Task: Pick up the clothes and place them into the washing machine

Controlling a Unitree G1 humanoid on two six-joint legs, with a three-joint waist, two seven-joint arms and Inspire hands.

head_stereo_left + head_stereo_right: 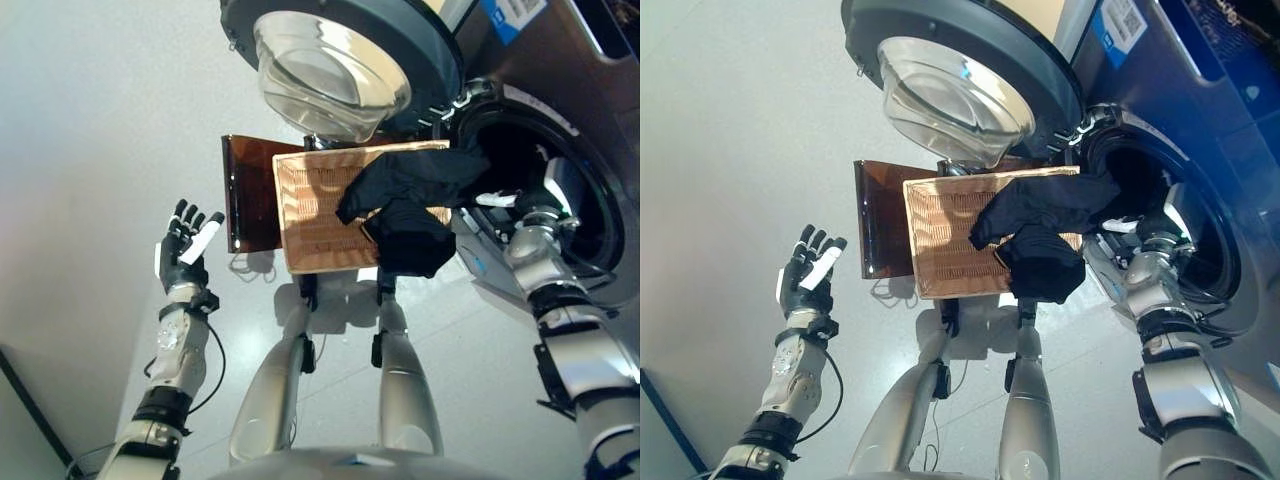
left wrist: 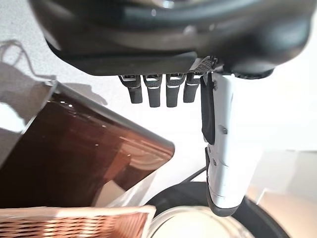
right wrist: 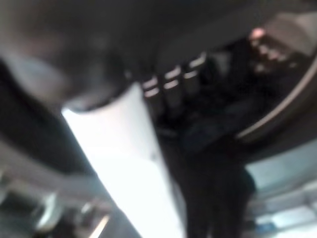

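My left hand (image 1: 186, 246) hangs over the bare floor (image 1: 90, 130), well apart from the load. Its fingers are straight and spread, holding nothing.

Next rightward stands the low, see-through brown table (image 1: 248, 192), with the wicker basket (image 1: 312, 215) on top of it.

The black clothes (image 1: 410, 210) lie over the right edge of the wicker basket. Their long axis runs from the basket's middle up and right toward the washing machine drum opening (image 1: 530, 160). One end drapes to the opening's rim; the bulkier end hangs below the basket's right corner. The fabric is dark, soft and bunched in folds.

My right hand (image 1: 505, 199) is at the drum opening, at the cloth's far end, and is the nearer hand. In its wrist view the fingers point into dark fabric, but I cannot tell whether they grip it. Judgement: the remaining move is rightward, into the drum.
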